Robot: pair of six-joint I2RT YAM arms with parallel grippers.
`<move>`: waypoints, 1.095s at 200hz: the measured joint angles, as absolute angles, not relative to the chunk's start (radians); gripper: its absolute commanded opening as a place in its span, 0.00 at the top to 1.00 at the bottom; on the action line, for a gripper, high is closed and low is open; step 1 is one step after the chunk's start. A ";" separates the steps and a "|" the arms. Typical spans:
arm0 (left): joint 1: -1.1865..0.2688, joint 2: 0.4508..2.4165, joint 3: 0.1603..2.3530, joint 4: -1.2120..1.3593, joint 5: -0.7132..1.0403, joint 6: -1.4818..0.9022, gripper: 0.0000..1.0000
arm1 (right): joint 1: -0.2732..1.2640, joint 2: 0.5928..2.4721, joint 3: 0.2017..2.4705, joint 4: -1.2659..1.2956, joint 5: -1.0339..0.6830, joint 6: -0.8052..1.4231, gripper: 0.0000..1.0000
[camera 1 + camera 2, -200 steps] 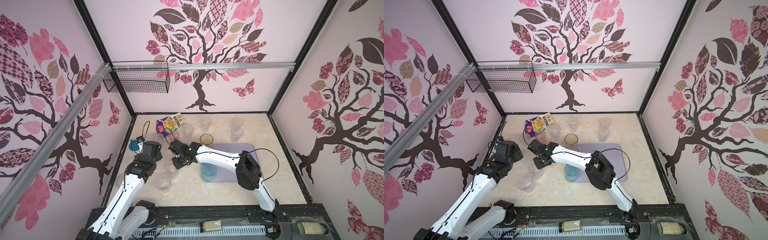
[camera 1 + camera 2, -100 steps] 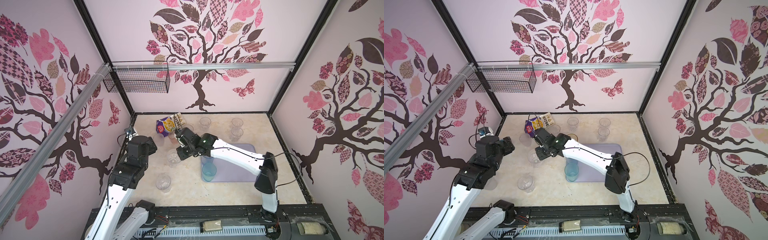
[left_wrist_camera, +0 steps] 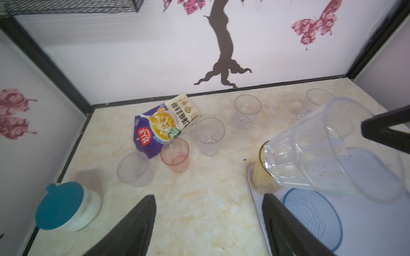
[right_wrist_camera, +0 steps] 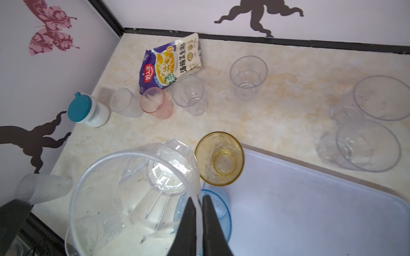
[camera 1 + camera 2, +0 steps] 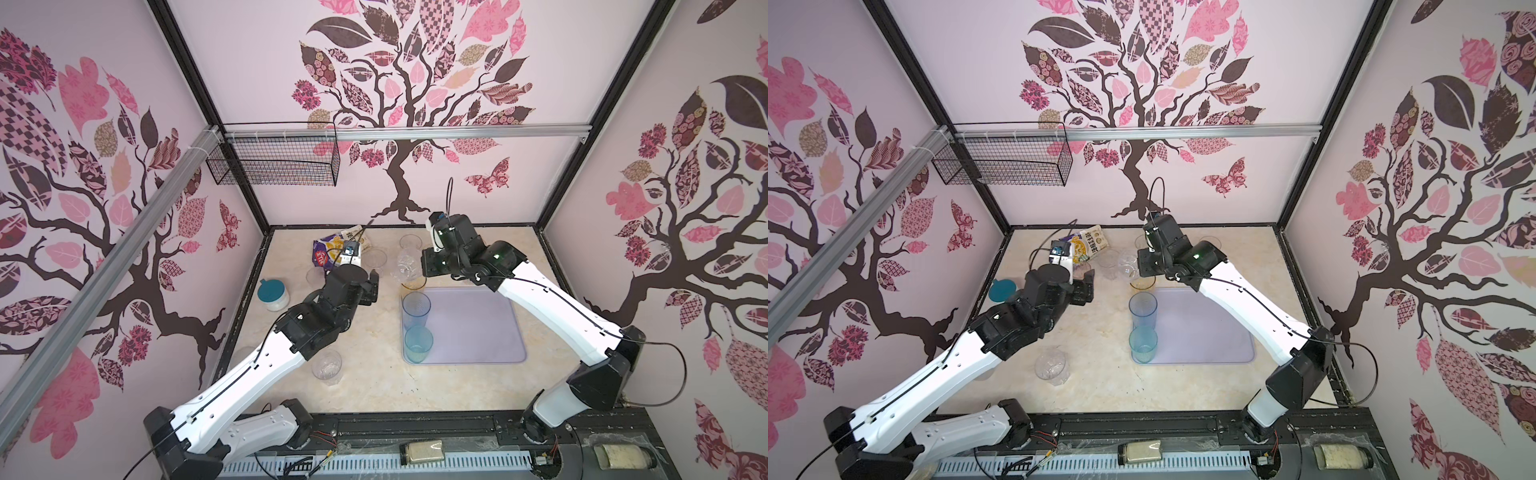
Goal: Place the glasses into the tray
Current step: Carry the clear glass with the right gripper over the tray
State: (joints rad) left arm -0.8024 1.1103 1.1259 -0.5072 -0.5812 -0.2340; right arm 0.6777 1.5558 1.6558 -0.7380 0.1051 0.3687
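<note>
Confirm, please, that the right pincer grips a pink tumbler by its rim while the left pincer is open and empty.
No: the right wrist view shows the right pincer gripping a clear tumbler, not pink, by its rim; the left pincer is open and empty.

1. Both top views look steeply down from high over the front, facing the back wall [image 5: 299,203], and take in the whole table [image 5: 374,386].
2. The left wrist view sits low and near, facing that wall.
3. The right wrist view looks down closely; both wrist views share the snack packet [image 3: 164,126] and the tray [image 3: 366,221].
</note>
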 measured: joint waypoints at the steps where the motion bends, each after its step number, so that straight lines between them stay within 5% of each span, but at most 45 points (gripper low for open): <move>1: -0.804 1.112 1.126 -0.506 -0.581 -0.234 0.21 | 0.675 1.555 1.654 -0.738 0.105 0.368 0.97; 91: -0.826 1.260 1.099 -0.308 -0.378 -0.093 0.18 | 0.403 1.492 1.509 -0.753 0.144 0.358 0.97; 219: -0.686 1.296 0.925 -0.192 -0.181 -0.122 0.16 | 0.403 1.712 1.467 -0.820 0.162 0.336 0.97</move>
State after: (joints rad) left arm -0.6857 1.2957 0.9249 -0.1921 -0.1814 -0.1223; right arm 0.4030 1.7119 1.4673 -0.8200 0.1623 0.3359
